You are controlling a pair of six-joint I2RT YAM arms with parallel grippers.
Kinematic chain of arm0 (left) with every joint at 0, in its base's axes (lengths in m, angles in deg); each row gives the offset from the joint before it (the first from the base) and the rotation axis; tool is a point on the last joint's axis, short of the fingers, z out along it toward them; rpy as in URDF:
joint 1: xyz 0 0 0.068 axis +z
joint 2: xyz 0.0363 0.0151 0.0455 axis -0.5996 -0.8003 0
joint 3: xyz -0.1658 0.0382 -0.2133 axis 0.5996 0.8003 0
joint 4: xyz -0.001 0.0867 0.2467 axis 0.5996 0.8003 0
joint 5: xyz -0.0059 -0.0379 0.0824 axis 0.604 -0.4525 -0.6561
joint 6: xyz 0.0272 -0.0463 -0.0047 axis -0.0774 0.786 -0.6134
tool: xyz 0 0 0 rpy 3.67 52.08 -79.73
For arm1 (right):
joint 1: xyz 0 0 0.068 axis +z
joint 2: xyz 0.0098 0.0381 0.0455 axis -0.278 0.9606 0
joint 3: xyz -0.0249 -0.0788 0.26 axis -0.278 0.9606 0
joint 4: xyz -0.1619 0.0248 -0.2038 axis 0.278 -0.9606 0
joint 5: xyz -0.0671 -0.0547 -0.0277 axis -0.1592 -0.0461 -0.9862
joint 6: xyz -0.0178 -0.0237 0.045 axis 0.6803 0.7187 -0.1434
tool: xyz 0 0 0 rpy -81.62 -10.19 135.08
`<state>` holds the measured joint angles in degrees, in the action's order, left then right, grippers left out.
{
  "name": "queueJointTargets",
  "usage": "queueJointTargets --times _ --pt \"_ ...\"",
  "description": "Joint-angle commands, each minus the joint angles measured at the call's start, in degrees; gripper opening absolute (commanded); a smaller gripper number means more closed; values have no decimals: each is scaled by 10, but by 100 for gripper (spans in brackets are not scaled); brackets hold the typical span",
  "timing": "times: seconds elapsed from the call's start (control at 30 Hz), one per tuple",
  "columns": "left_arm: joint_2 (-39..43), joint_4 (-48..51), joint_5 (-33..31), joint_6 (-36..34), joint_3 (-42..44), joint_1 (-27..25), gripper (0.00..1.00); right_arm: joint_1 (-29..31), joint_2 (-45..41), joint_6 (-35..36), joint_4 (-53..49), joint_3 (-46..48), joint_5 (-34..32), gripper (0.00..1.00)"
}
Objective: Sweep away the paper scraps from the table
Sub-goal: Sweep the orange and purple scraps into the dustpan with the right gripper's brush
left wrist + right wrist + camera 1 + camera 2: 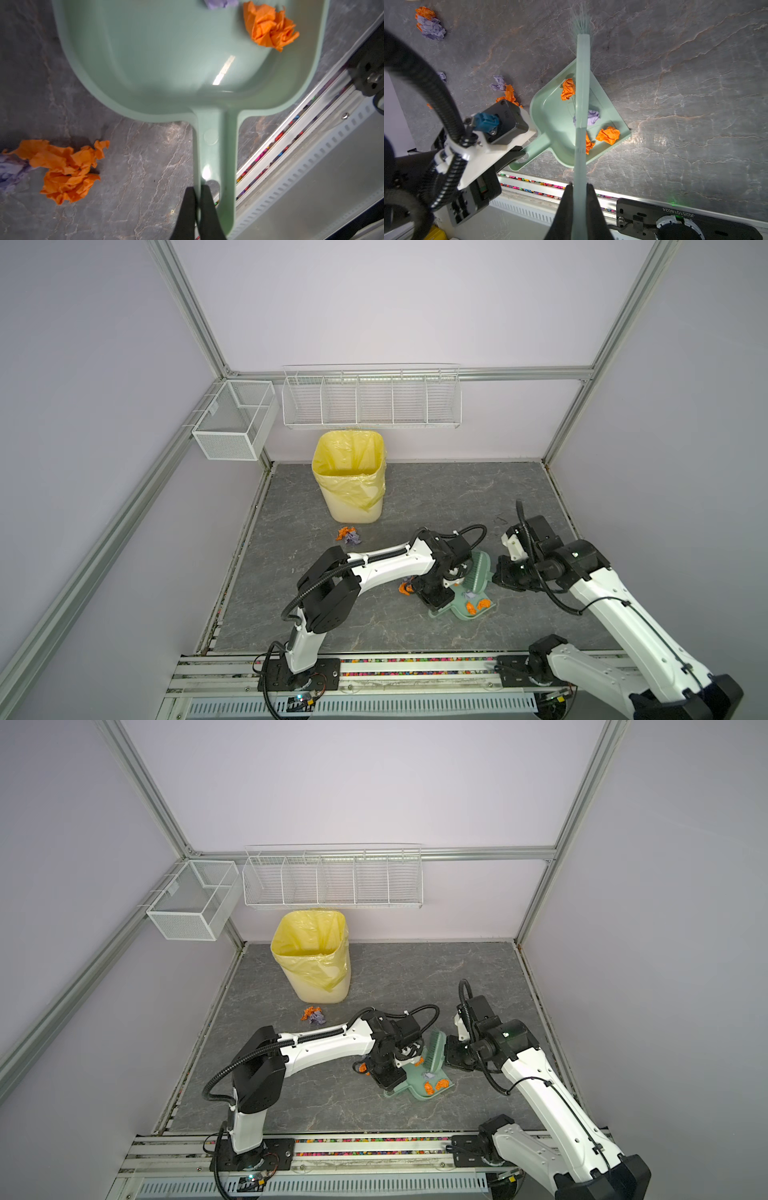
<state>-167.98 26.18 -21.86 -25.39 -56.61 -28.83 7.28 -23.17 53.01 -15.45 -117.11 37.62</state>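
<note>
I'm working in a robotics lab test cell. In both top views, silver aluminium profile posts (192,310) frame plain pale lavender wall panels (395,302), boxing in a dark grey stone-look table (457,497) at lower centre. Along the bottom edge of the frame, the white-and-black left robot arm (390,568) and the matching right robot arm (623,614) are bolted to a silver aluminium rail (415,682). A grey slotted cable duct (374,707) runs below the rail. A white wire shelf with five compartments (372,398) hangs on the back wall at upper centre. A white mesh basket (232,423) clips to the frame at upper left. The right wrist view shows a black base plate with a printed serial number (679,216).
</note>
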Motion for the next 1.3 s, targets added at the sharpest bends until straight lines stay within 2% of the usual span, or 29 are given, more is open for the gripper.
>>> queueJointTargets --times 0.0,0.4,0.67,0.97,1.1,1.27 --pt "-12 14 -14 8 -25 -3 0 4 -13 -1 -20 -19 -19 7" --pt "-26 12 -37 7 -54 7 0 -5 -48 -40 -14 -48 -117 7" --pt "-32 -32 -36 28 -58 18 0 -24 -41 -41 36 -57 -115 7" --pt "-47 -83 -20 55 -78 48 0 -51 51 -41 177 -107 -104 6" --pt "-38 -99 -51 64 -81 52 0 -68 101 -1 169 -152 -129 6" --pt "-26 -105 -62 56 -81 57 0 -98 140 30 144 -176 -149 7"
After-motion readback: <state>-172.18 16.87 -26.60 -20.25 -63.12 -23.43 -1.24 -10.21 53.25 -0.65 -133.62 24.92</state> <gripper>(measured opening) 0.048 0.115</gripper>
